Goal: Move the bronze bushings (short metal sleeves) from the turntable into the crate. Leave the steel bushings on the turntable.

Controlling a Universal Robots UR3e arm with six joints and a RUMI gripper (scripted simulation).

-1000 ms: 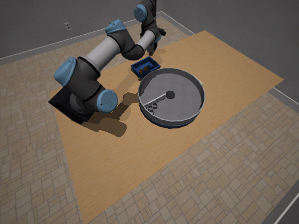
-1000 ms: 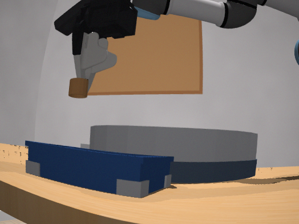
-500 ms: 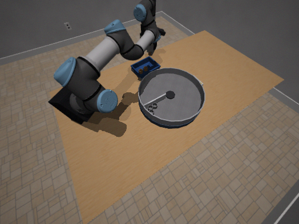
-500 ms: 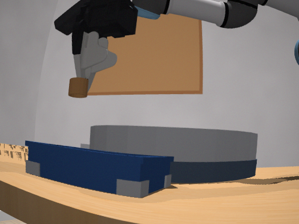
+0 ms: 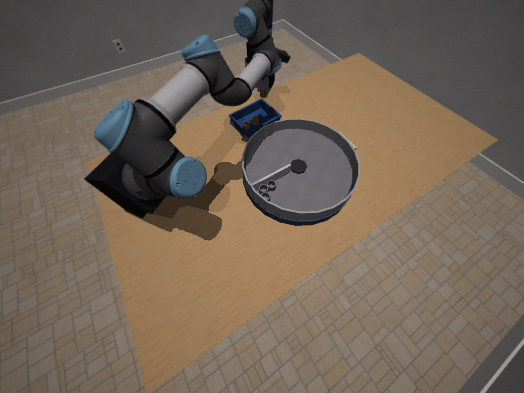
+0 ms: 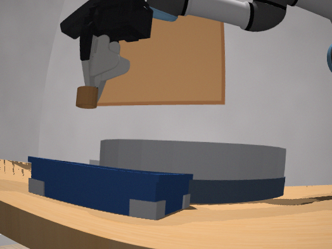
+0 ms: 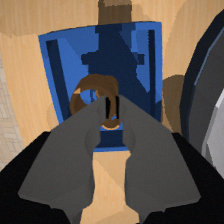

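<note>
My gripper (image 6: 92, 86) (image 7: 113, 97) is shut on the wall of a bronze bushing (image 5: 263, 94) (image 6: 87, 97) (image 7: 104, 81), which hangs upright from the fingertips. It is high above the blue crate (image 5: 245, 111) (image 6: 95, 185) (image 7: 161, 70), near its far side in the top view. Two bronze bushings (image 5: 246, 124) (image 5: 255, 120) lie in the crate; the held one and the fingers partly hide them in the wrist view. Three steel bushings (image 5: 271, 185) (image 5: 263, 188) (image 5: 265, 196) are on the grey turntable (image 5: 315, 188) (image 6: 190, 160), beside its divider.
The turntable's high round wall stands close beside the crate. A thin white divider (image 5: 270, 175) runs from the dark hub (image 5: 298, 166) to the wall. The arm's base (image 5: 137, 185) is at the table's left edge in the top view.
</note>
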